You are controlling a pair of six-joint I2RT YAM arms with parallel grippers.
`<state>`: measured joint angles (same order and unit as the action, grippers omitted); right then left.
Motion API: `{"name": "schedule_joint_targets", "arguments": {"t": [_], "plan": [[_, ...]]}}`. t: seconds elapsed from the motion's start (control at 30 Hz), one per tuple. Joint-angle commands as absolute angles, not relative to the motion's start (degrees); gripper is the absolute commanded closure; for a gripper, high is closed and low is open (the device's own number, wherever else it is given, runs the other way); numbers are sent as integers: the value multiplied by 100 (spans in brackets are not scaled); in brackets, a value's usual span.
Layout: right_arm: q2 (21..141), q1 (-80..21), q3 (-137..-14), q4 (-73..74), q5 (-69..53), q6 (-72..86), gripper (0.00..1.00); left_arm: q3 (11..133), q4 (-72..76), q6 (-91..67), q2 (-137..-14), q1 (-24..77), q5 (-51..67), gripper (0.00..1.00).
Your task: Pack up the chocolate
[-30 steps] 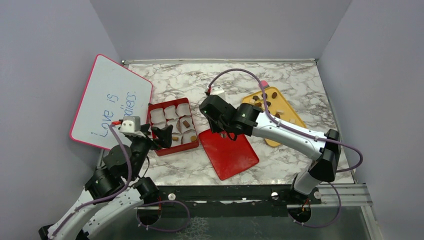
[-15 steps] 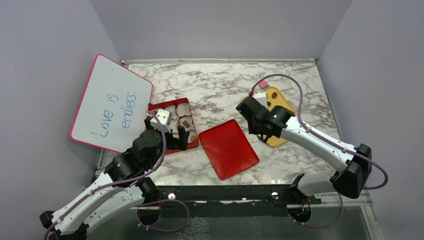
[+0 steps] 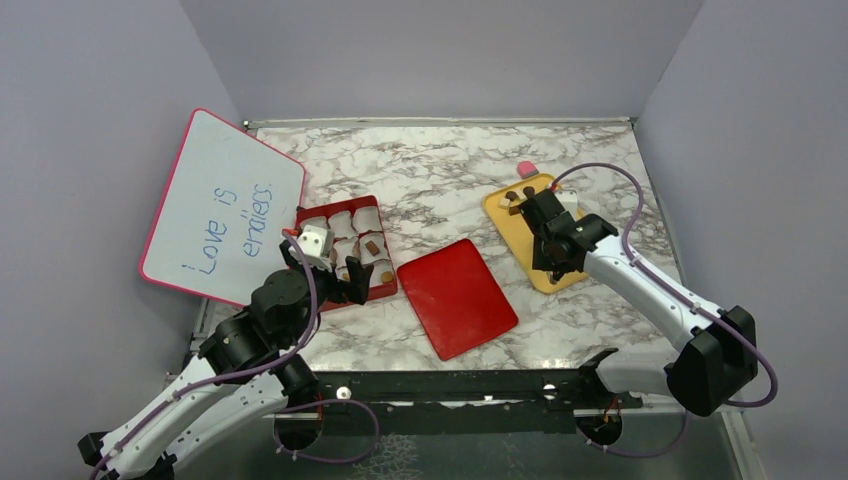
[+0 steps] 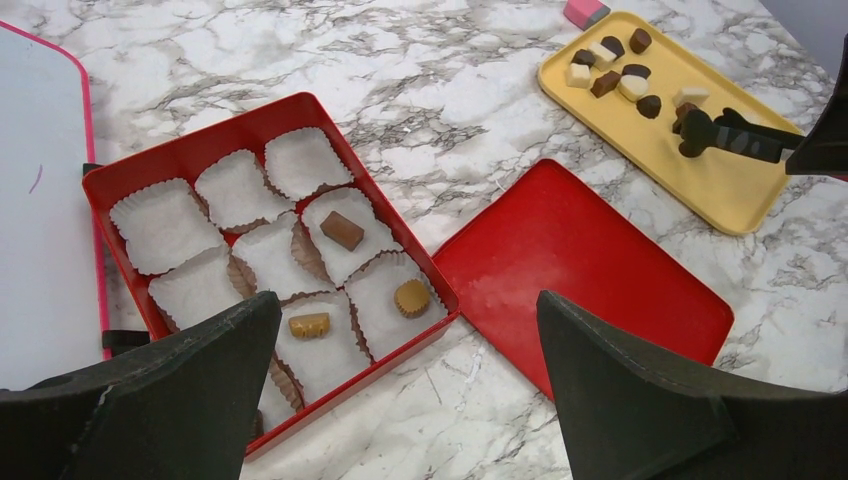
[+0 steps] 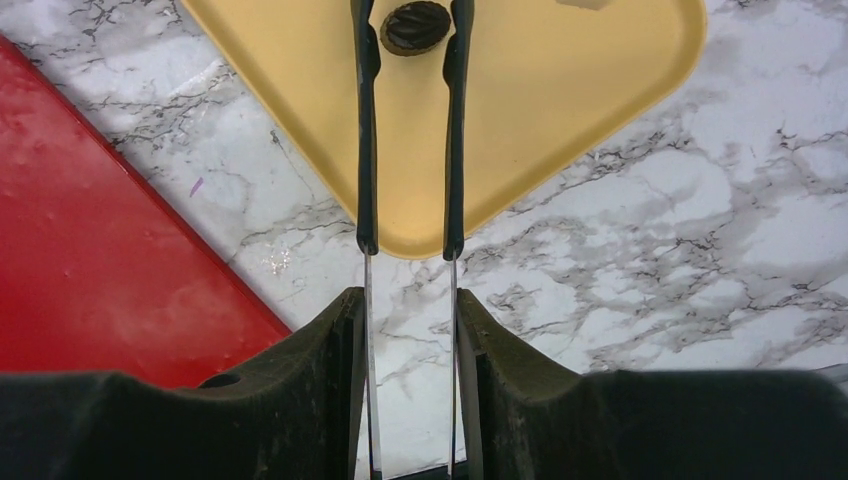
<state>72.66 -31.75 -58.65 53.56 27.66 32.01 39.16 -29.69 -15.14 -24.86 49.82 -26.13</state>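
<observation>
The chocolate lies as several dark, tan and white pieces (image 4: 612, 72) at the far end of a yellow tray (image 3: 545, 275). Three tan or brown pieces (image 4: 342, 230) sit in white paper cups in the red box (image 3: 300, 215). My right gripper (image 5: 408, 300) is shut on metal tongs (image 5: 367, 150). The tongs' black tips stand on either side of a dark round chocolate (image 5: 415, 25) on the tray (image 5: 560, 100). My left gripper (image 4: 405, 310) is open and empty, above the box's near edge (image 4: 200, 150).
The red lid (image 3: 458, 297) lies flat between box and tray. A pink-framed whiteboard (image 3: 225, 205) leans at the left wall. A small pink block (image 3: 526, 169) sits on the marble beyond the tray's far corner.
My right arm swung right with the tongs, from the box and lid over to the yellow tray. My left gripper moved right, up to the box's near side.
</observation>
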Motion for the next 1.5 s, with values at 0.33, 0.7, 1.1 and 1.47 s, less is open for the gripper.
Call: {"name": "schedule_joint_targets", "arguments": {"t": [0.33,0.7,1.1,1.47], "plan": [[7433,-2772,-5581,4505,2327,2925,58,3854,-2893,-1412,-2285,4953,-2680,1],[7517,-2757,-5574,4478,2163,2662,68,3850,-2872,-1395,-2332,4950,-2698,1],[7391,-2759,-5839,4786,2232,2515,72,3841,-2878,-1406,-2268,4953,-2757,1],[7330,-2764,-5930,4893,2258,2522,72,3846,-2873,-1411,-2320,4949,-2776,1]]}}
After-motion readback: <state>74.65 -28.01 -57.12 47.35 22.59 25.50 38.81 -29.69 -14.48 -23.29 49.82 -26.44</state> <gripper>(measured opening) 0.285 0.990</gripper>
